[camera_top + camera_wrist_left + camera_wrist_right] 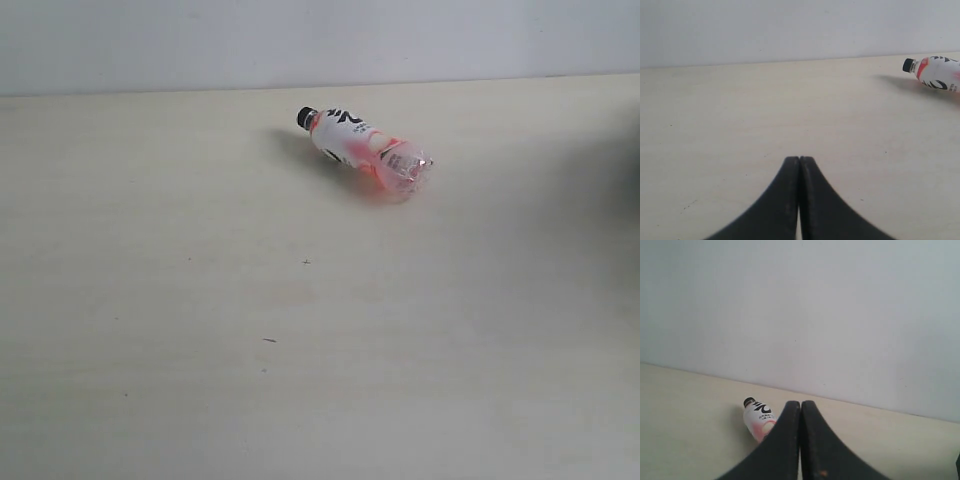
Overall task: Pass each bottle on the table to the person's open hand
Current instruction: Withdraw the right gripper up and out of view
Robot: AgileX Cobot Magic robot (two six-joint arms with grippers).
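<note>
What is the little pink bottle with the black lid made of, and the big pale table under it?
The small pink bottle lying on its side looks like thin clear plastic: its bottom end is see-through and glints. Its black cap seems opaque plastic. The pale beige table has a smooth, matte top; maybe laminate or painted wood, hard to tell.

The wide pale beige surface [200, 380] looks smooth and matt, with faint streaks and a few tiny dark specks. The small clear plastic bottle [362, 150] with a pink-and-white printed label is glossy, its see-through base crinkled, its black cap [306, 118] dull. The black left claw [799, 161] and black right claw [800, 404] look like matt, faintly grainy plastic. The pale wall [300, 40] is plain and matt.
</note>
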